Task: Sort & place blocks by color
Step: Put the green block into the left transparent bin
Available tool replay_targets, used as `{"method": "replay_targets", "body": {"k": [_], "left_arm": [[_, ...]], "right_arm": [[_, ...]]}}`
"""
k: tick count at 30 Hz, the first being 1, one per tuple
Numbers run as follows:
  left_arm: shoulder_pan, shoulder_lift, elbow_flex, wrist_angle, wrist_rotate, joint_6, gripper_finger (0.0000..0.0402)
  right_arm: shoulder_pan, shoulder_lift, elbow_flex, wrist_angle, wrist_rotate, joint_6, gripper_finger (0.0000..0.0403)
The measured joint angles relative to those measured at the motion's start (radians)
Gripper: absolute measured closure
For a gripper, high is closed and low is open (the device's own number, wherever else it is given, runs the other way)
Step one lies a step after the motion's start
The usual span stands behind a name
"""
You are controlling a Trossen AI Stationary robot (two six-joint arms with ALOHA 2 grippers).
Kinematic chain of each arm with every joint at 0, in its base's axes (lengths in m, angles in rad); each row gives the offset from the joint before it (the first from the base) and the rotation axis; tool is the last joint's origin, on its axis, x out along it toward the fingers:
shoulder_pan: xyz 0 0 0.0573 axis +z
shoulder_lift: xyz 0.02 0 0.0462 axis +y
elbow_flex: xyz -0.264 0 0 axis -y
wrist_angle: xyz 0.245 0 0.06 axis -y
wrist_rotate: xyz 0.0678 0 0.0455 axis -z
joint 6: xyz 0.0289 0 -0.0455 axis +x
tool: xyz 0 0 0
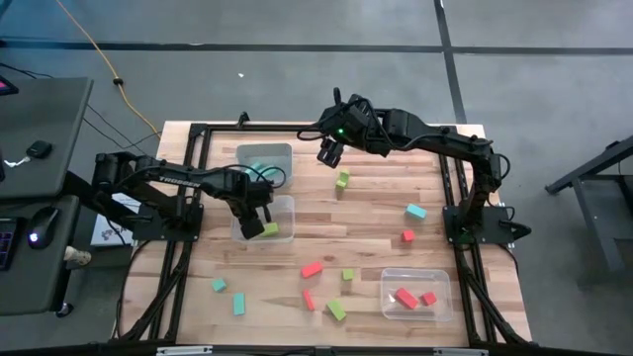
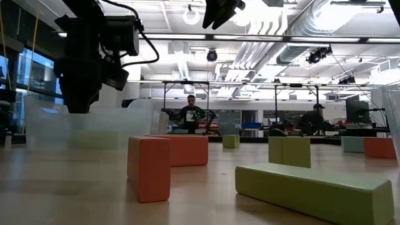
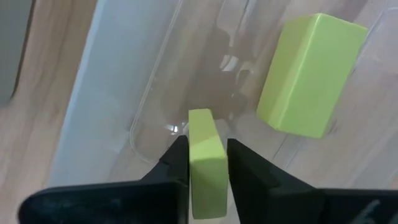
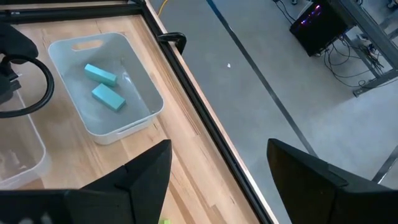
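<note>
I saw grey floor [image 1: 297, 25] around the wooden table [image 1: 371, 213], a dark desk [image 1: 40, 109] at left, and bright ceiling lights [image 2: 190, 15].

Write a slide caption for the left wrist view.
Left end effector holding a green block over a clear bin.

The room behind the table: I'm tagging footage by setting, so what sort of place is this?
Probably an open robotics lab or workshop. The low view shows exposed ceiling ducts, more framed workstations and people at desks behind the wooden table; the right wrist view shows a bare concrete floor.
</note>
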Motion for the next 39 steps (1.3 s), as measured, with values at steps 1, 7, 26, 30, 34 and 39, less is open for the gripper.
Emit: {"method": "replay_targets", "body": {"k": [1, 7, 26, 30, 34, 39], "left_arm": [[0.000, 0.000, 0.000, -0.001, 0.000, 0.000, 0.0333], [0.001, 0.000, 0.000, -0.016, 0.001, 0.003, 0.0301], [0.002, 0.000, 0.123, -0.164, -0.127, 0.138, 0.0291], [0.004, 0.000, 0.123, -0.169, -0.131, 0.142, 0.0291], [0.008, 0.000, 0.123, -0.234, -0.142, 0.167, 0.0291], [0.014, 0.000, 0.123, -0.265, -0.171, 0.195, 0.0291]], "right_arm": [[0.000, 0.000, 0.000, 0.000, 0.000, 0.000, 0.0148], [0.007, 0.000, 0.000, -0.010, -0.001, 0.029, 0.0148], [0.058, 0.000, 0.000, -0.098, -0.016, 0.191, 0.0148], [0.059, 0.000, 0.000, -0.099, -0.016, 0.209, 0.0148], [0.059, 0.000, 0.000, -0.099, -0.016, 0.216, 0.0148], [0.059, 0.000, 0.000, -0.106, -0.022, 0.263, 0.0148]]}}
